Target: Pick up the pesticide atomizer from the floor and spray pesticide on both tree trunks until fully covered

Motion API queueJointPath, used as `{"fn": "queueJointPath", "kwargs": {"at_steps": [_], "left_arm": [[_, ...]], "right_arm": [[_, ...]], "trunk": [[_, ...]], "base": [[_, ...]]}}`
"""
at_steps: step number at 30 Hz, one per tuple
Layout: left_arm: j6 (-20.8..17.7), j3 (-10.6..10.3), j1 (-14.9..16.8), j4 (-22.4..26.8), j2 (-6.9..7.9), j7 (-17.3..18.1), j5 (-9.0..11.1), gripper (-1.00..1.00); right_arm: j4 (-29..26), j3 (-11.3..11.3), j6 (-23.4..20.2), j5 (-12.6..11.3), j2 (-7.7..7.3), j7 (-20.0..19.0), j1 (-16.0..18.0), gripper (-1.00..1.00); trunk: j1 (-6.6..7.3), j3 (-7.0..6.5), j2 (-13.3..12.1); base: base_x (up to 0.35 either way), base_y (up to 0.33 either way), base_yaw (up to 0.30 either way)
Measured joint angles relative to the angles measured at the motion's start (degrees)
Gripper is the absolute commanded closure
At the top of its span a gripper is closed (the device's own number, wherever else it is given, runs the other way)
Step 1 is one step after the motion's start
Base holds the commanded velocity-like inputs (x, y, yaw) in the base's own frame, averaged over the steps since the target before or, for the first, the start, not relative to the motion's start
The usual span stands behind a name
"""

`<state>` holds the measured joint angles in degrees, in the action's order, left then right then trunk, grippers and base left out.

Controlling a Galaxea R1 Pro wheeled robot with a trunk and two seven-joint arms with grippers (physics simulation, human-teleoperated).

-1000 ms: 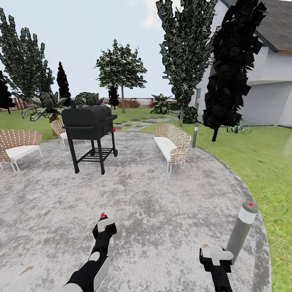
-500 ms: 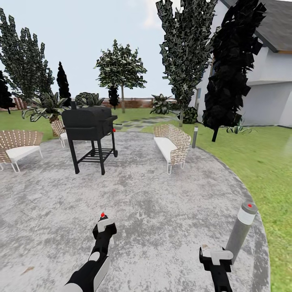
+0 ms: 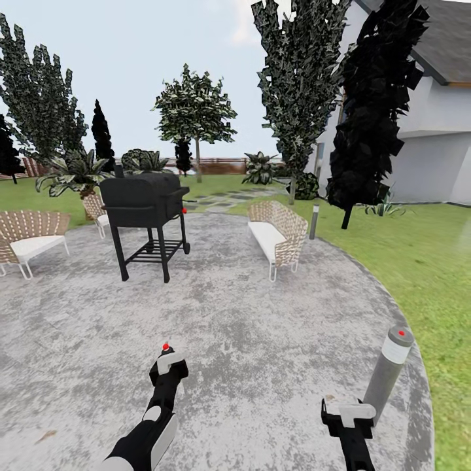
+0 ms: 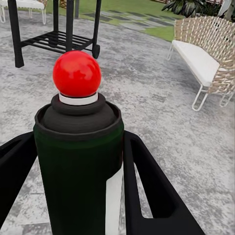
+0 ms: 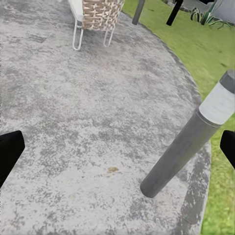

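The pesticide atomizer (image 4: 78, 161), a dark green bottle with a red ball on top, stands upright between my left gripper's black fingers (image 4: 147, 191). In the head view the left gripper (image 3: 167, 370) holds the atomizer (image 3: 166, 356) low over the grey patio, shut on it. My right gripper (image 3: 347, 416) hangs low on the right, open with nothing in it, its fingertips (image 5: 10, 152) wide apart. A tree (image 3: 195, 108) with a rounded canopy stands far across the lawn, and a taller tree (image 3: 297, 78) rises near the house. No white specks show.
A grey bollard light (image 3: 388, 373) stands just beside my right gripper at the patio's edge. Ahead are a black grill (image 3: 144, 199), a wicker bench (image 3: 278, 235) and wicker chairs (image 3: 29, 232). A dark cypress (image 3: 373, 104) and the white house (image 3: 435, 137) stand to the right.
The whole view has crept forward very slightly, so the bollard sits a touch lower. Both arms keep their pose and the atomizer stays gripped.
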<state>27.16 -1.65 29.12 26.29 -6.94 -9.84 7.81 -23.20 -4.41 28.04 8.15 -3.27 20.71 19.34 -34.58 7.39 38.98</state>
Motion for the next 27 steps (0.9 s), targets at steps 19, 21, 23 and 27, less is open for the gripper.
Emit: {"fn": "queueJointPath", "kwargs": {"at_steps": [19,21,23,27], "left_arm": [[0.2,-0.2,0.0,0.2,-0.37,0.1,0.1,1.0],[0.2,-0.2,0.0,0.2,-0.41,0.1,0.1,1.0],[0.2,-0.2,0.0,0.2,-0.42,0.1,0.1,1.0],[0.2,-0.2,0.0,0.2,-0.44,0.1,0.1,1.0]], "right_arm": [[0.3,-0.4,-0.3,0.2,1.32,-0.3,0.0,-1.0],[0.3,-0.4,-0.3,0.4,2.03,-0.4,0.0,-1.0],[0.4,-0.4,-0.3,0.4,2.51,-0.3,0.0,-1.0],[0.4,-0.4,-0.3,0.5,3.01,-0.4,0.0,-1.0]], "trunk": [[1.98,-1.62,-3.6],[1.98,-1.62,-3.6],[1.98,-1.62,-3.6],[1.98,-1.62,-3.6]], "base": [[0.0,0.0,0.0],[0.0,0.0,0.0],[0.024,0.0,0.0],[0.111,0.027,0.0]]}}
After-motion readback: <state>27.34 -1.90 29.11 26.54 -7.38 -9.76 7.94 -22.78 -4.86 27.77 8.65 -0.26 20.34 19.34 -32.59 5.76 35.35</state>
